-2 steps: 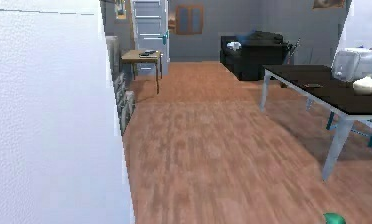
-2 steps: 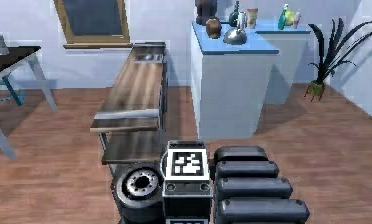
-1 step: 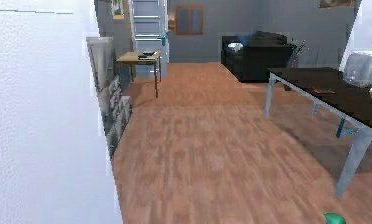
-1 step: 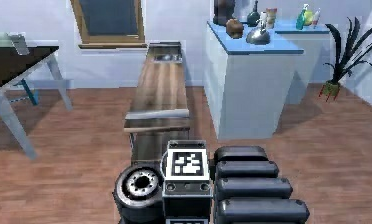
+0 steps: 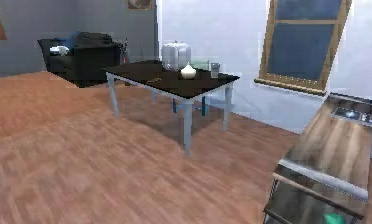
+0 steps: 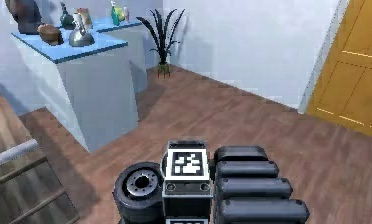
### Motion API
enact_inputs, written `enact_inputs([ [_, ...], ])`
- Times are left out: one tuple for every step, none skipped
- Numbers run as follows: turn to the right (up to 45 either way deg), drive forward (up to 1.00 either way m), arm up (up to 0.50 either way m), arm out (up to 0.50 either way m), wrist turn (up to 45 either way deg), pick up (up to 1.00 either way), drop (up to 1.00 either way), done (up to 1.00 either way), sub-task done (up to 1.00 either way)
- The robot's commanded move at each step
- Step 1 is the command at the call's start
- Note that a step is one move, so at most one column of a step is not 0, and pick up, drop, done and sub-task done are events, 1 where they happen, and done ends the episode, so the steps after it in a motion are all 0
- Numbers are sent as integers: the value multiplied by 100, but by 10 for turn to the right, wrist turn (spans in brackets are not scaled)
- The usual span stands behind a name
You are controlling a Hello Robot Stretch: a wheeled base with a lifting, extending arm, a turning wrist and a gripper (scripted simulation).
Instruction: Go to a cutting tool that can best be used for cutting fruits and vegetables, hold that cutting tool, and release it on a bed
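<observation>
Nearest to me, at the bottom of the arm side view, my arm [image 6: 239,185] is a stack of dark segments with a white marker square [image 6: 189,163] at its end, and left of that is the round dark body of my gripper [image 6: 142,188]; I cannot make out its fingers, so I cannot tell how they stand or whether they hold anything. Close on the forward view's right runs a wood-topped counter [image 5: 329,140], and my first worry is that a careless turn of the base would scrape it. Out to the arm's side stands a blue-topped counter [image 6: 79,100] crowded with vases and bottles. Ahead, past bare wooden floor, is the dark table [image 5: 169,80] carrying a small white vessel [image 5: 188,71], a glass [image 5: 215,69] and a thin sliver [image 5: 154,69] toward its left end; I judge the knife is most likely there, though the sliver is too small to name. Driving up carelessly could catch a table leg, a reach across could topple the vessel or glass, and a flat blade may slip from a poor grip. Farthest, at the forward view's far left, sits dark furniture [image 5: 84,62], sofa or bed I cannot tell, so I might drop the knife on the wrong thing
</observation>
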Motion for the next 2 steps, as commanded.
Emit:
enact_inputs([
  [420, 0, 0, 0, 0, 0, 0, 0, 0],
  [0, 15, 0, 0, 0, 0, 0, 0, 0],
])
